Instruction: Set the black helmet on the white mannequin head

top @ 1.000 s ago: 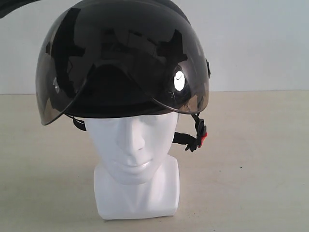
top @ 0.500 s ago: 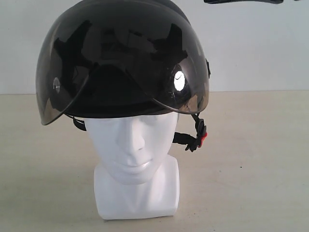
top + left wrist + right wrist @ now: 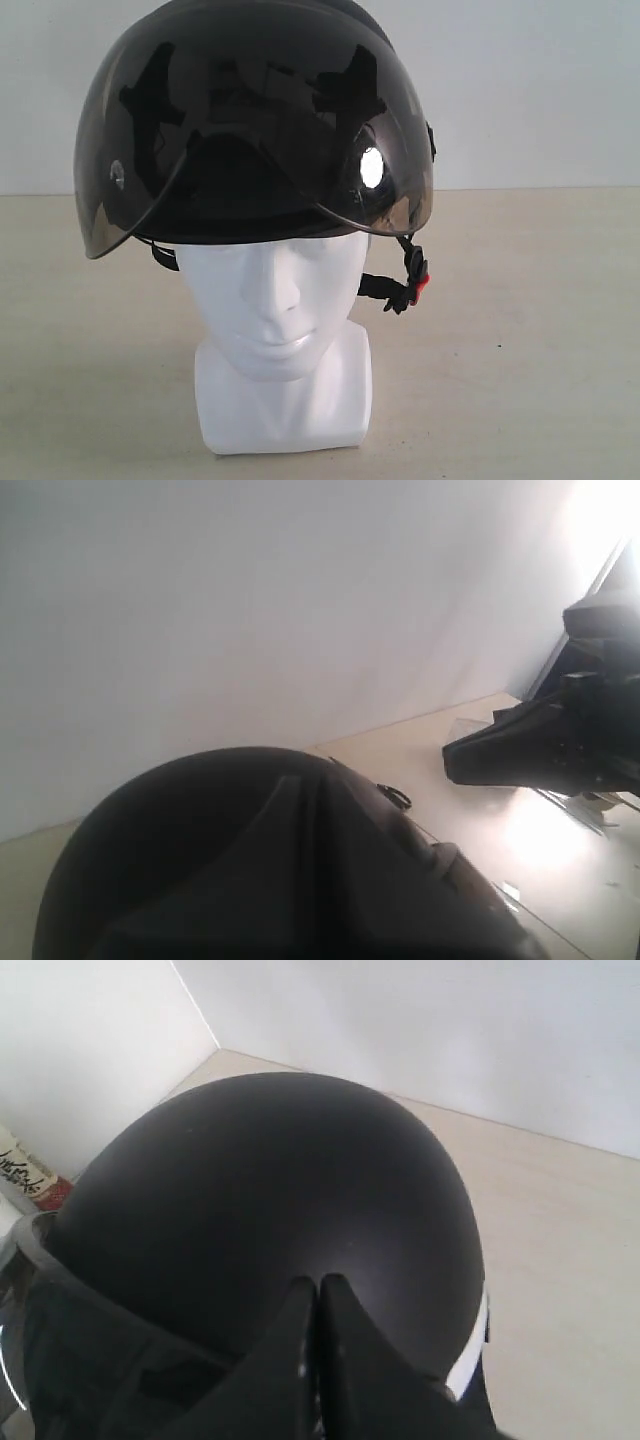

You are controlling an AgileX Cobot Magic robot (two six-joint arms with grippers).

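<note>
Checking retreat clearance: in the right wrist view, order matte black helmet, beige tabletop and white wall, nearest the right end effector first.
1. Matte black helmet, directly under the shut right end effector.
2. Beige tabletop, beyond it.
3. White wall, behind.

Desk [image 3: 520, 350] — pale beige, matte, runs back to a plain white wall [image 3: 540, 90]. White mannequin head [image 3: 283, 300] stands directly on it, upright on its squarish base, approx. mid-frame in the ext. view, face twd the camera. Base sits flat w/ a faint soft shadow on the desk beside it. Tiny dark speck [image 3: 500, 346] on the desk right of the base, well apart. Left wrist view — bright glare patch [image 3: 545, 845] on the desk surface.
</note>
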